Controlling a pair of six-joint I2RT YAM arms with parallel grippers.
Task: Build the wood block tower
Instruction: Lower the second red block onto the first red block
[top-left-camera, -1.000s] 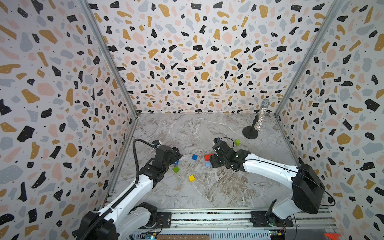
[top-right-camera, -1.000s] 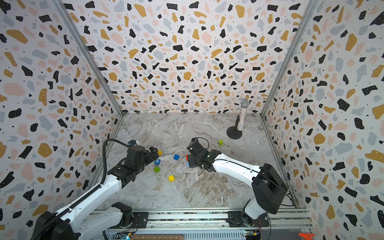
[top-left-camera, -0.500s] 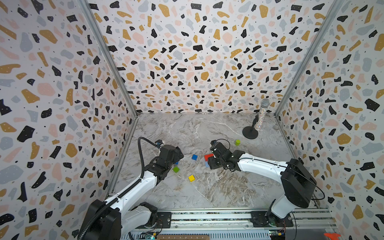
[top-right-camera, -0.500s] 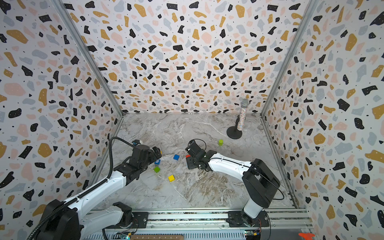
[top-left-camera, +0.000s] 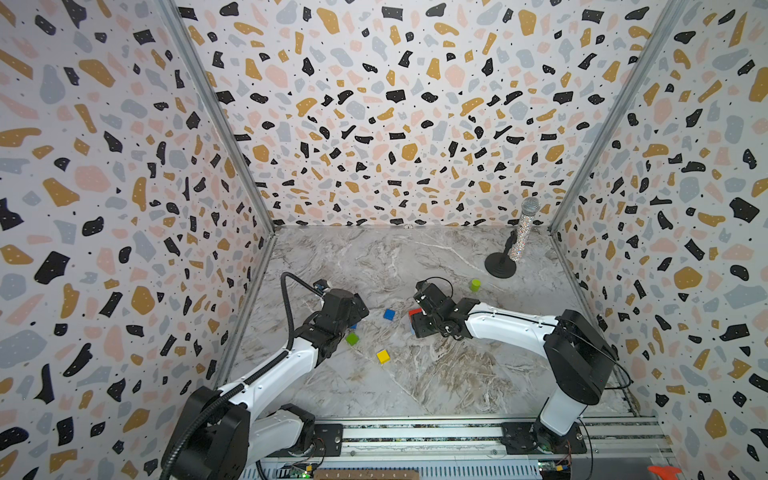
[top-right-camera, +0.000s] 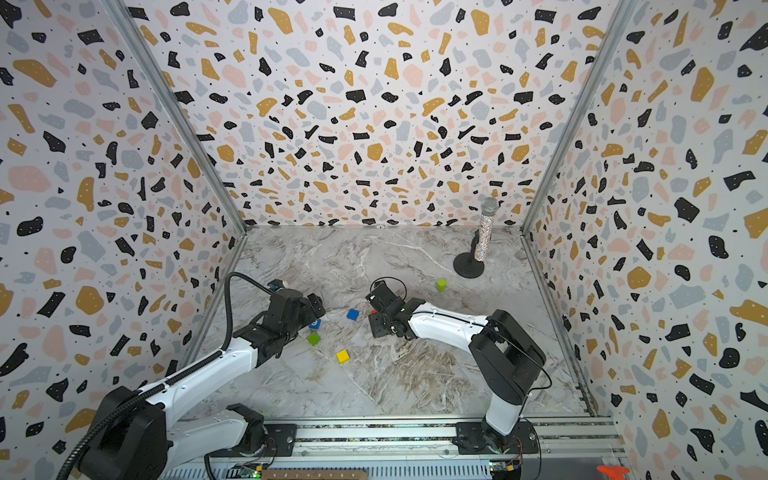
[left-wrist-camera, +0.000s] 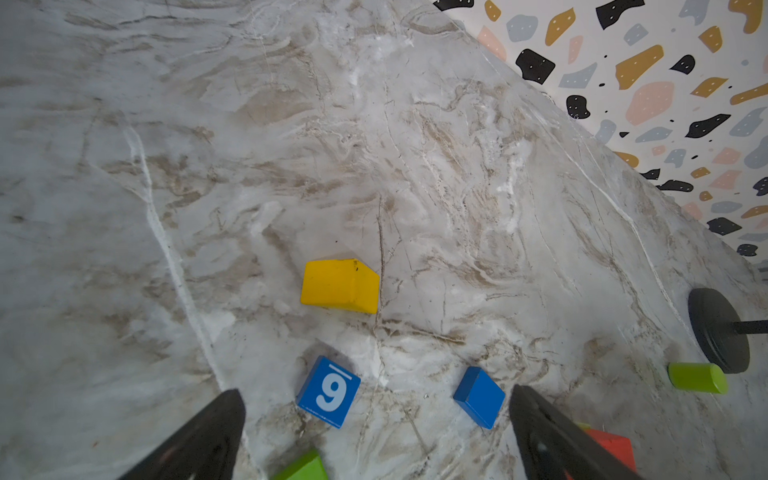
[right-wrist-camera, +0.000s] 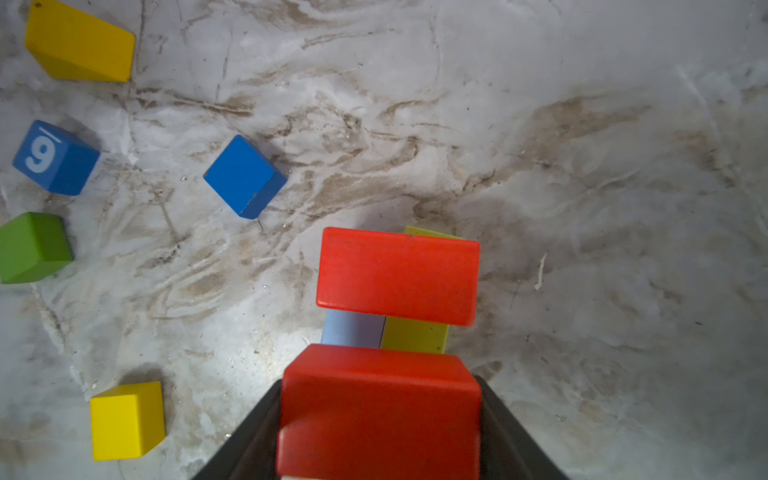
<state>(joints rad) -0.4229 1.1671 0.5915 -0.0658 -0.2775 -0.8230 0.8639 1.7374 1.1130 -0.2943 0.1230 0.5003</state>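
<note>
The right gripper (right-wrist-camera: 378, 380) pinched a red brick (right-wrist-camera: 380, 415) by its two ends, the brick filling the gap between the jaws. Just ahead of its fingertips stood the tower (right-wrist-camera: 395, 299) — a second red brick (right-wrist-camera: 398, 266) laid over a light blue block (right-wrist-camera: 352, 330) and a yellow-green block (right-wrist-camera: 415, 336) set side by side. Whether the held brick touched it could not be told. A yellow cube (right-wrist-camera: 126, 419) lay off to one side of that gripper, apart from the tower.

The left gripper (left-wrist-camera: 374, 392) was spread wide and held nothing. The "9" cube (left-wrist-camera: 328, 390) sat on the marble table (left-wrist-camera: 457, 187) between its fingertips, touching neither. A plain blue cube (left-wrist-camera: 480, 397) lay just beside one fingertip, a green cube (left-wrist-camera: 301, 467) further back under the gripper, and a yellow block (left-wrist-camera: 340, 286) ahead of the tips. A green cylinder (left-wrist-camera: 696, 377) sat far out to the side — near the microphone stand (left-wrist-camera: 717, 330).
</note>
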